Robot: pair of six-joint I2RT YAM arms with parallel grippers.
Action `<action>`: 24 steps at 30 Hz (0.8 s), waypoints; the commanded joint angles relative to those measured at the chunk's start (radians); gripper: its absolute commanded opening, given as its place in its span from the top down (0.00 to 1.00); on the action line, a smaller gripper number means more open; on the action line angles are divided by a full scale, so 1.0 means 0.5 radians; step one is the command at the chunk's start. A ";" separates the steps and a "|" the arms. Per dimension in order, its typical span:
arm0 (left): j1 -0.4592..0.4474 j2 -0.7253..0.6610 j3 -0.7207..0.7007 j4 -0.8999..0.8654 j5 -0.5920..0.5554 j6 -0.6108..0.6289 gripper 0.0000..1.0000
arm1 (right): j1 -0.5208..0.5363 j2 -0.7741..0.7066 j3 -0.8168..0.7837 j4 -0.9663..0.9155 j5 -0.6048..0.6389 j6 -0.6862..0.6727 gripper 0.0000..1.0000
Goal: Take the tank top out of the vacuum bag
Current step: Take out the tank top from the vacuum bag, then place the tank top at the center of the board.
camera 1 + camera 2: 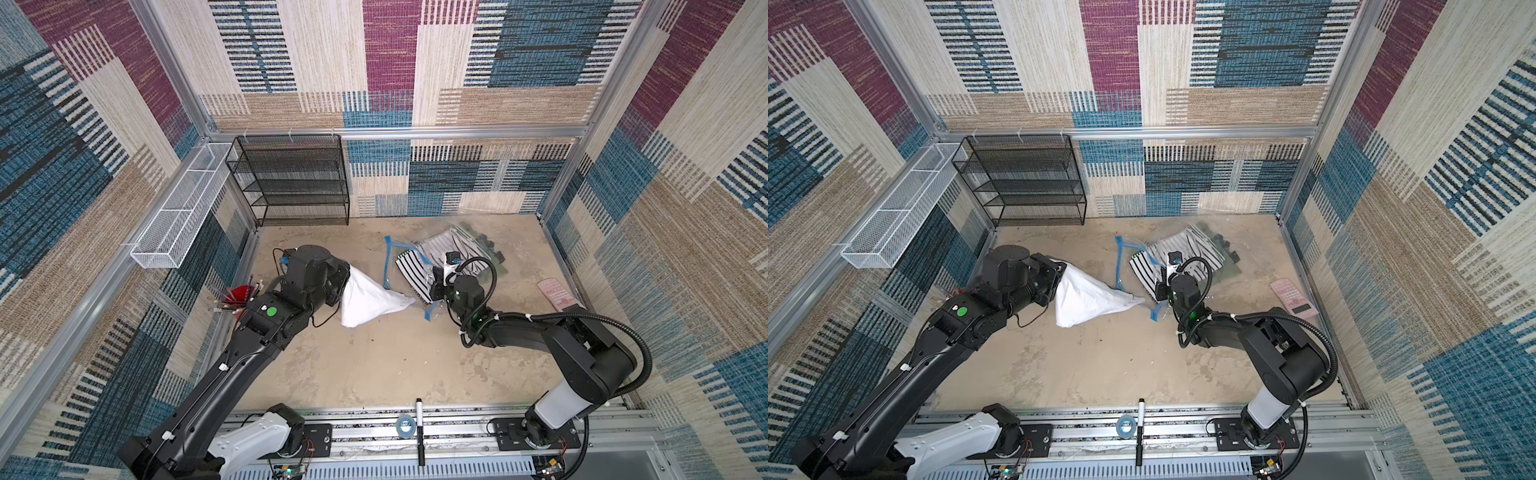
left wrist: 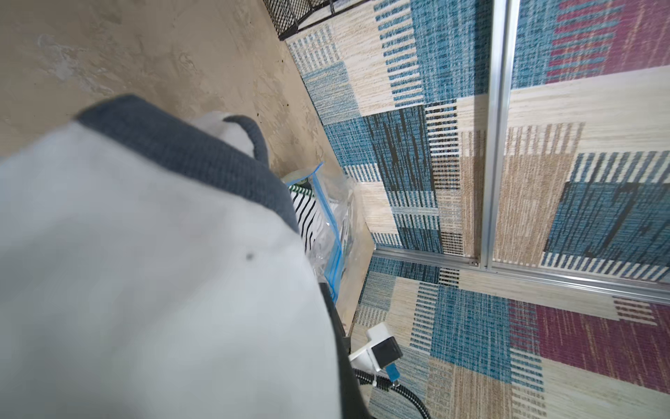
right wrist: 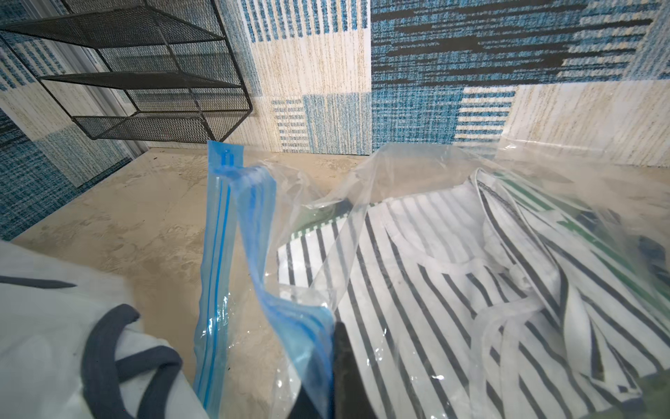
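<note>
- Beige table point(image 1: 374, 365) boxed in by patterned carpet-tile walls.
- The vacuum bag point(image 1: 419, 249) lies just right of centre, with striped clothes point(image 3: 435, 290) inside.
- The right fingers point(image 3: 344, 362) are pinched onto its blue zip strip point(image 3: 214, 254).
- The left fingers point(image 1: 344, 270) are clamped on the white tank top point(image 1: 370, 299), which is outside the bag, its tip near the mouth.

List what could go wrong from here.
1. The white tank top with dark grey trim ends at the mouth of the clear plastic vacuum bag with a blue zip strip; pulling may drag the bag, since the right gripper pinches only that edge.
2. The black-and-white striped garment lies near the opening and might follow.
3. The left gripper is buried in cloth; its hold may slip.
</note>
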 commanded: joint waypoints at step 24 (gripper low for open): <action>0.596 1.042 0.880 0.318 0.170 0.427 1.00 | 0.002 -0.070 0.012 -0.016 -0.148 0.043 1.00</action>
